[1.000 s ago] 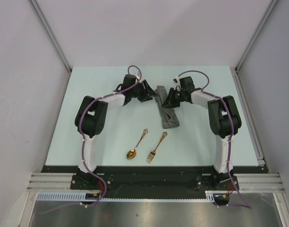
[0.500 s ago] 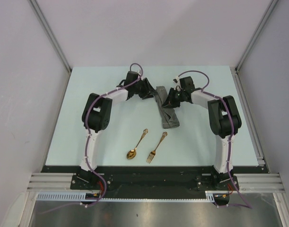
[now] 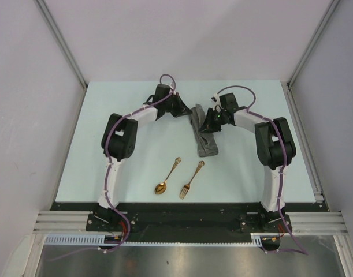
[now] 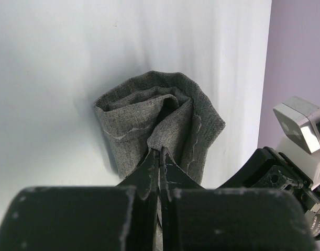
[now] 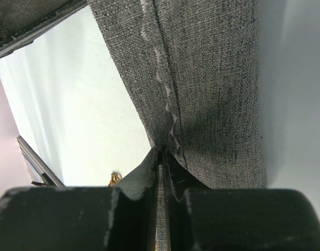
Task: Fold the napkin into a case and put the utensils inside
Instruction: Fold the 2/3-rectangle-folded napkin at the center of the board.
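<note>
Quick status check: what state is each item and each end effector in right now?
napkin: folded into a narrow strip on the table, far end bunched up and pinched from both sides.
spoon: lying loose on the table, outside the napkin.
fork: lying loose beside the spoon, not touching it.
left end effector: shut on the napkin's bunched far end.
right end effector: shut on the napkin's edge.

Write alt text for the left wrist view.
The left tool, shut, pinches an inner fold of the dark grey napkin, whose bunched end gapes open on the pale table. Part of the right arm shows at the right edge.
</note>
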Available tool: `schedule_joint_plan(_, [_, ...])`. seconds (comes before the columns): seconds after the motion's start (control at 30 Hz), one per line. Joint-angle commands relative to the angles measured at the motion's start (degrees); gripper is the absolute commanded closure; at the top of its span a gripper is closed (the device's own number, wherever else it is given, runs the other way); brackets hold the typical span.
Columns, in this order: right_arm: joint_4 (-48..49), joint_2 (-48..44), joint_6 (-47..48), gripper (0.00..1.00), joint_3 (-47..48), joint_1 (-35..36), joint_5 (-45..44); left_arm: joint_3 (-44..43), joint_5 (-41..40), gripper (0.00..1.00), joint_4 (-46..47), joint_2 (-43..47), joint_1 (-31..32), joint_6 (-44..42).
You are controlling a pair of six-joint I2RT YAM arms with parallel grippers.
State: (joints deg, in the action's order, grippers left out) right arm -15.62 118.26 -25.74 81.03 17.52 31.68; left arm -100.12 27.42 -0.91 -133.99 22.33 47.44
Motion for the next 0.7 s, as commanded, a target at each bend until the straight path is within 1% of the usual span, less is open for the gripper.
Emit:
schedule_joint_plan(0.0, [-1.0, -4.1, 1.5, 0.91, 0.4, 0.6, 0.4, -3.5, -0.1, 1.0, 2.0, -0.4, -0.2, -1.0])
schedule_joint_plan(0.2, [0.2, -3.9, 1.2, 0.9, 0.1, 1.0, 0.7, -4.7, 0.9, 1.0, 2.3, -1.8, -0.2, -0.7])
schedule_joint_plan(0.23, [0.3, -3.0, 1.3, 0.9, 0.6, 1.0, 1.2, -4.7, 1.0, 0.98, 2.6, -1.8, -0.2, -0.7])
schedule_joint_plan(0.27, [0.3, -2.5, 1.3, 0.9, 1.0, 0.9, 1.5, -4.8, 1.5, 0.94, 3.0, -1.9, -0.2, -0.7])
schedule_joint_plan(0.37, [0.4, -0.7, 1.6, 0.9, 1.9, 0.9, 1.4, -4.4, 2.7, 0.78, 4.6, -1.3, -0.2, -0.5])
schedule_joint_plan(0.43, [0.1, -0.2, 1.9, 0.9, 2.1, 0.9, 1.3, -4.2, 3.4, 0.64, 5.6, -0.7, -0.2, -0.5])
schedule_joint_plan(0.5, [-0.1, 0.1, 2.0, 0.9, 1.9, 0.9, 1.4, -3.7, 3.7, 0.58, 6.2, -0.2, -0.2, -0.8])
schedule_joint_plan(0.53, [-0.2, 0.2, 2.3, 0.9, 1.8, 0.9, 1.1, -3.3, 3.6, 0.53, 6.2, 0.0, -0.2, -1.1])
schedule_joint_plan(0.6, [-0.5, 0.4, 2.4, 0.9, 1.6, 0.9, 0.9, -3.2, 3.6, 0.5, 6.2, 0.6, -0.2, -1.4])
schedule_joint_plan(0.63, [-0.4, 0.5, 2.5, 0.9, 1.6, 0.9, 1.0, -3.0, 3.5, 0.45, 6.5, 0.7, -0.2, -1.6])
schedule_joint_plan(0.67, [-0.5, 0.7, 2.5, 0.9, 1.6, 0.9, 1.0, -2.9, 3.7, 0.43, 6.6, 0.7, -0.2, -1.5])
